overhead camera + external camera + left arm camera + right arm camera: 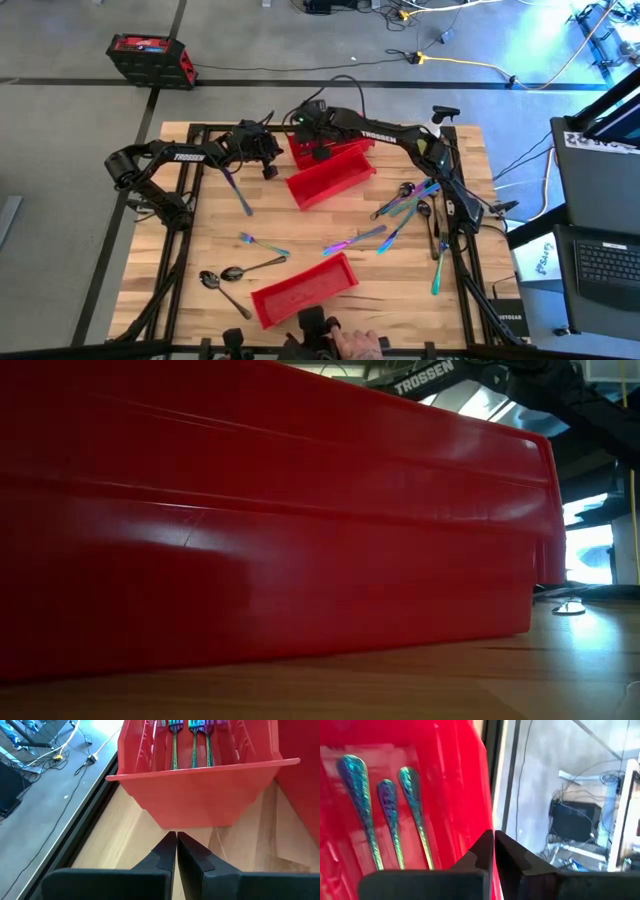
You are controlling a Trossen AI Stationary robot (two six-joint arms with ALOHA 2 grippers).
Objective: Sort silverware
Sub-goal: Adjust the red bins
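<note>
While both pincers sit pinched shut and empty by the far red plastic bins (pixel 330 178), slim iridescent blue-teal silverware (pixel 400 215) lies scattered on the pale wooden plank bench (pixel 300 245).
Loose pieces mostly lie slanted; three glossy handles (pixel 390 815) rest parallel along the far bin beneath the right pincer (pixel 494 851), and the left pincer (pixel 176 851) faces that bin's end; grey floor with cables lies beyond.

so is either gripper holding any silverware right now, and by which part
Nothing is held. The left gripper and right gripper are both shut on nothing, near the red bins.
</note>
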